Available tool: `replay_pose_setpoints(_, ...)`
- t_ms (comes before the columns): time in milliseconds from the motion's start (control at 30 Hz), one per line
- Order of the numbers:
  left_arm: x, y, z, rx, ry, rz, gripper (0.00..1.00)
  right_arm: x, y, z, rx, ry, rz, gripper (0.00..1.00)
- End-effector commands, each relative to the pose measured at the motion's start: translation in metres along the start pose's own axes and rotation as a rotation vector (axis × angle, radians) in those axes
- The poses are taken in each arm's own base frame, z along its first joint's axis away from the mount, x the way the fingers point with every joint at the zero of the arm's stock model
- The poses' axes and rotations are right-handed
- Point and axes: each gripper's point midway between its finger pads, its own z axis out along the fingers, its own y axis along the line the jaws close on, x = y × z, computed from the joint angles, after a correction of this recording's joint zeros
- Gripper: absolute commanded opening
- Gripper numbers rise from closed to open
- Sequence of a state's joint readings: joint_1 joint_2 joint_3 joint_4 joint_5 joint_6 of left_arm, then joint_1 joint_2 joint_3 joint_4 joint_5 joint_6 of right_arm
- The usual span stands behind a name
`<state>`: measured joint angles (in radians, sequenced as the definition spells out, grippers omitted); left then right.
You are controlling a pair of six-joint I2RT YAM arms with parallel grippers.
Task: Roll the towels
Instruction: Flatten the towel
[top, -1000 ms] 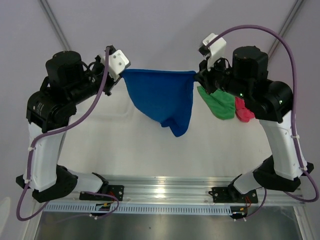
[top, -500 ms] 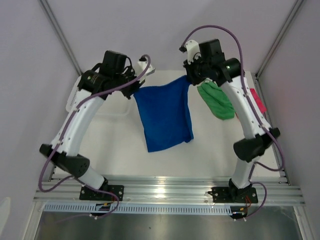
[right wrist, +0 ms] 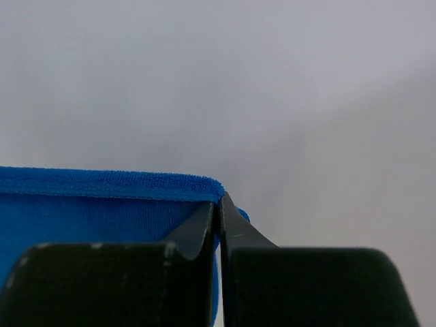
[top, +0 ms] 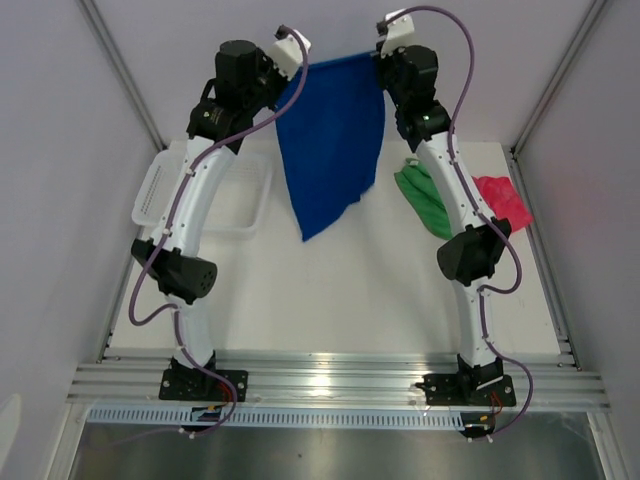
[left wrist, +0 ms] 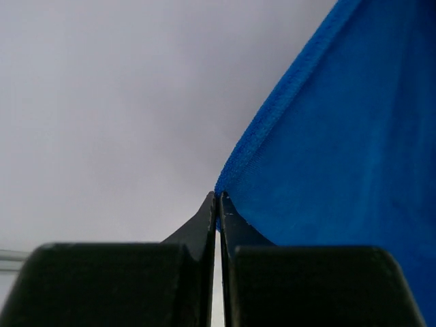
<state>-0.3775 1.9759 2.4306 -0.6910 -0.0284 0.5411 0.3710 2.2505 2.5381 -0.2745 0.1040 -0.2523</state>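
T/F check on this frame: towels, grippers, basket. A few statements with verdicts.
1. The left gripper and right gripper each pinch a top corner of the blue towel. True.
2. The green towel lies on the table, right of the blue towel. True.
3. The blue towel lies flat on the table. False: it hangs in the air between the grippers.
4. The pink towel is in the basket. False: it lies on the table at the right; the basket is at the left.
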Motion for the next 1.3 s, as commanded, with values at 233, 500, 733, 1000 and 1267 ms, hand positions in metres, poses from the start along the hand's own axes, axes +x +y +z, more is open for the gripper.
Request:
replay_pose_setpoints(233, -0.099, 0.099, -0.044, -0.340, -0.356, 0.147, 0.01, -0.164, -0.067, -0.041, 0.137, -0.551, -0.060, 0.00)
replay_pose_setpoints(500, -0.045, 0.045, -0.027, -0.117, -0.226, 0.190, 0.00, -0.043, -0.046, -0.040, 0.047, -0.150, -0.190, 0.00)
replay_pose_setpoints(733, 0.063, -0.064, -0.076, 0.312, -0.004, 0.218, 0.01, 0.065, 0.047, -0.148, -0.188, 0.121, -0.266, 0.00)
replay_pose_setpoints(1000, 0.187, -0.178, -0.141, 0.681, 0.256, 0.148, 0.01, 0.210, 0.140, -0.274, -0.449, 0.567, -0.167, 0.00)
replay_pose_setpoints(1267, 0.260, -0.263, -0.206, 0.929, 0.398, 0.098, 0.01, 0.268, 0.160, -0.365, -0.471, 0.795, -0.091, 0.00)
